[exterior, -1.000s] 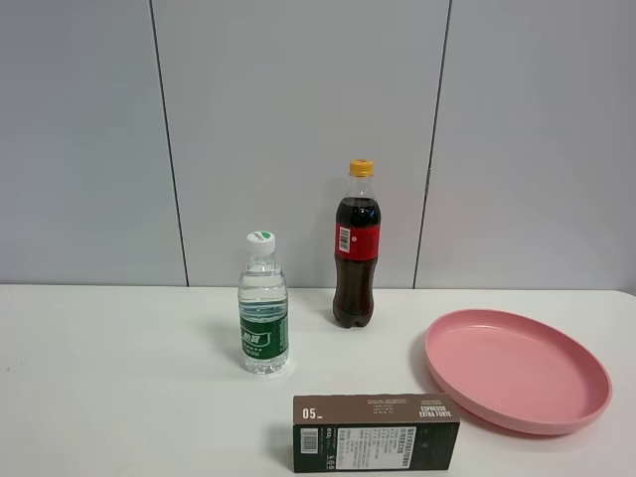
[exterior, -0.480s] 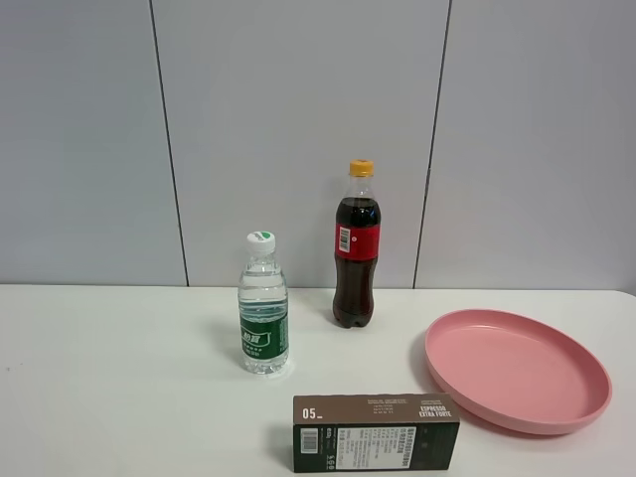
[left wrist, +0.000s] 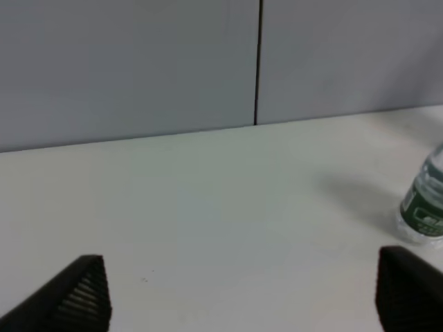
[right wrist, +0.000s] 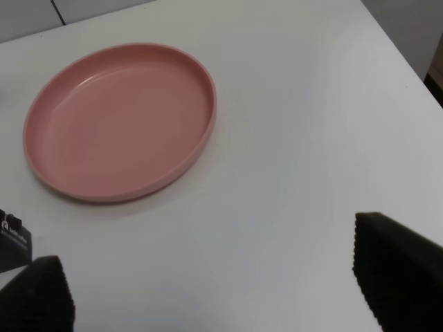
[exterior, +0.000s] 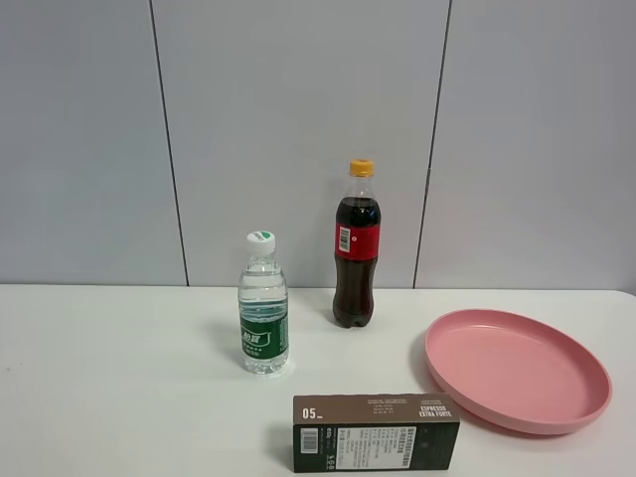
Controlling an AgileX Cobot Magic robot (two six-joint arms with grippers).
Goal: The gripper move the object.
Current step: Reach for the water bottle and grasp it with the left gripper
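Left wrist view: left gripper (left wrist: 242, 280) wide open, nothing between the jaws, two black fingers (left wrist: 77, 299) at the near corners of the view, over bare white table (left wrist: 208, 207). The water bottle (left wrist: 423, 211) is ahead of it, off toward one finger's side, cut by the view's edge, clear of the fingers. Only its lower body and green label show there.

Right wrist view: right gripper (right wrist: 214, 277) also wide open and holding nothing, with its fingertips (right wrist: 394, 273) above the table. The pink plate (right wrist: 208, 124) lies flat beyond it, apart from the fingers. A corner of the box (right wrist: 12, 238) shows at the edge, near the plate's rim, not touching it.

High view, front to back:
- Brown box (exterior: 376, 432) nearest, on its long side, with the barcode face toward the camera.
- Plate (exterior: 517, 422) to its right, close beside it.
- Water bottle (exterior: 263, 318) behind and left of the box, upright on the table (exterior: 119, 378), white cap on, a bit left of centre, touching nothing.
- Cola bottle (exterior: 356, 253) further back and to its right, upright, orange cap, red label, with a clear gap between the two bottles.
- Grey panelled wall (exterior: 298, 119) behind everything.
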